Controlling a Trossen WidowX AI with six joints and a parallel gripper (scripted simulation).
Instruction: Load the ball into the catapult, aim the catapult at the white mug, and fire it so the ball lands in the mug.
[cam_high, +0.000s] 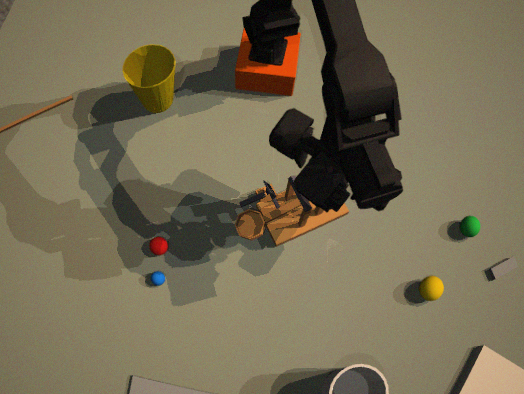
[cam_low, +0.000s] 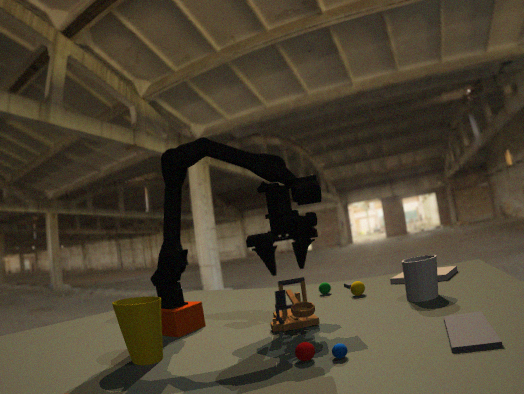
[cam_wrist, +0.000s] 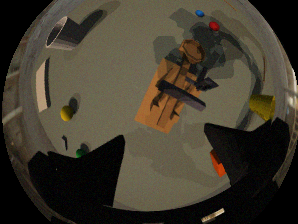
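Desk (cam_low: 400, 360), left to right.

- Yellow cup (cam_low: 139, 329): far left, upright, not the target.
- Red ball (cam_low: 304, 351), blue ball (cam_low: 339, 350): side by side, just in front of the catapult.
- Catapult (cam_low: 294, 310): mid-desk, spoon bowl looks unloaded, pointing toward the green ball's side and not the mug.
- Pincer (cam_low: 284, 256): hangs above the catapult, spread wide, grasping nothing.
- Green ball (cam_low: 324, 288), yellow ball (cam_low: 357, 288): behind, to the right.
- Mug (cam_low: 420, 278): far right, upright.

Step judged: fetch a ball. Advice: descend square over the red ball, straddle it centrally, clench gently so it does not roll.
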